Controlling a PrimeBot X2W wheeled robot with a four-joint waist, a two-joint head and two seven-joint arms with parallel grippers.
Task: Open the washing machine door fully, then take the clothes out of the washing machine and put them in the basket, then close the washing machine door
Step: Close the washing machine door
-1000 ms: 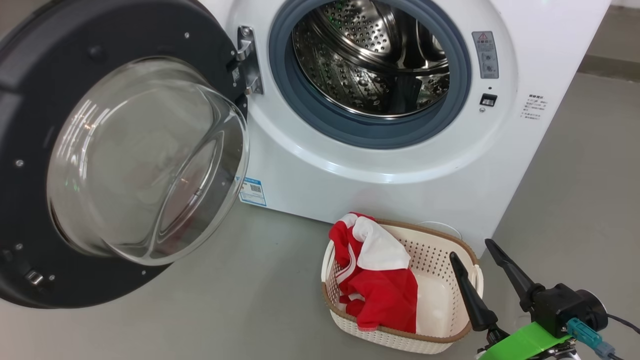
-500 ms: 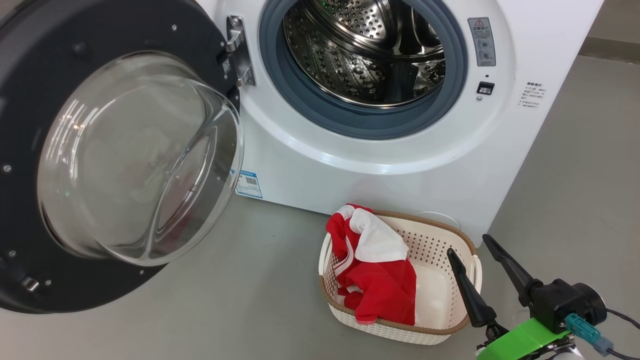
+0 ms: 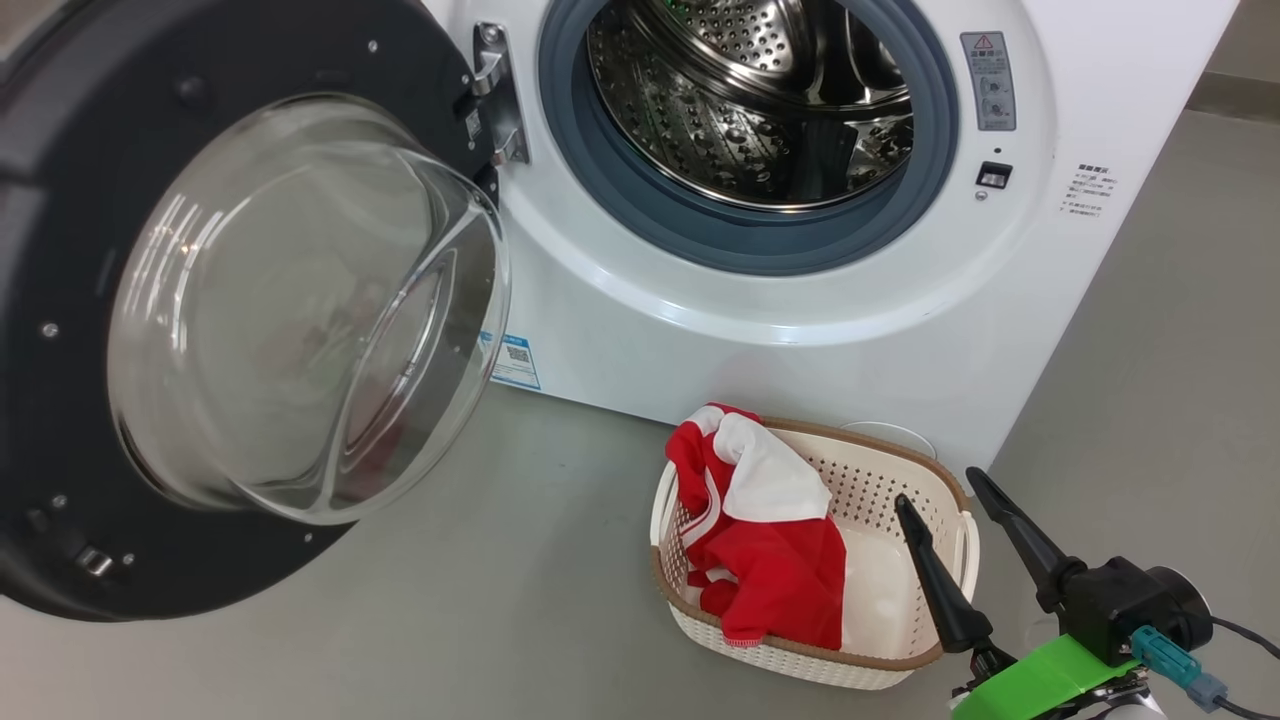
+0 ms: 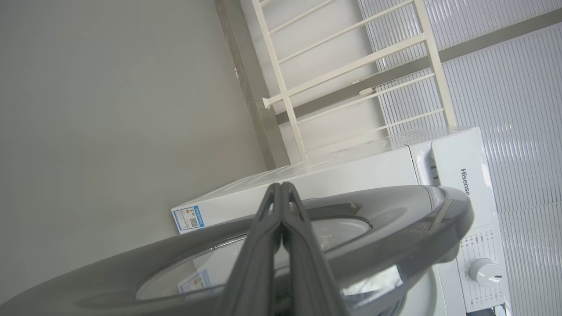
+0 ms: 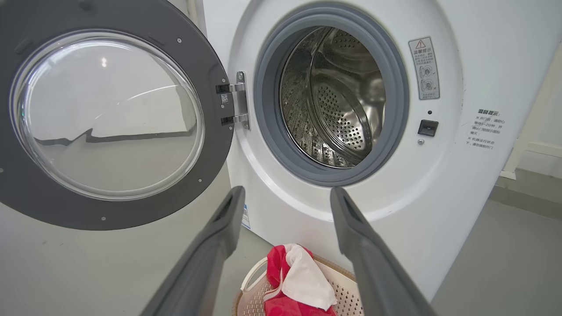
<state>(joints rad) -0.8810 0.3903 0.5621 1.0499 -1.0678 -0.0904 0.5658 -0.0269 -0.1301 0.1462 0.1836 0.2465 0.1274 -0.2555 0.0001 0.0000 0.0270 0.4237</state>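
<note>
Laundry out, door next: the red-and-white clothes [image 3: 765, 540] lie heaped in the basket [image 3: 900, 480], on the side nearer the hinge. The basket stands on the floor [image 3: 500, 580] just in front of the washing machine [image 3: 760, 340], below its opening. The steel drum [image 3: 760, 100] looks bare in both the head view and the right wrist view, so the unloading step appears to be done.

The washing machine door [image 3: 250, 310] hangs wide open on its hinge [image 3: 495, 100], with the glass bowl facing the room. Closing it is the step in hand. The right pincer [image 3: 936, 487] hovers at the basket's far edge with its fingers spread wide and nothing between them. The left pincer [image 4: 281, 186], seen from its own wrist camera, has its fingers pressed together and empty. They point across the door's dark outer rim, and whether they touch it cannot be told.

That places the left arm, by appearance, on the door's outer side, where a push would swing it home. The next move calls for steady pressure near the rim away from the hinge. It should follow the door's arc until the bowl seats in the grey gasket [image 3: 600, 200] and the latch catches. The right pincer, standing near that arc, may need to draw back first.
</note>
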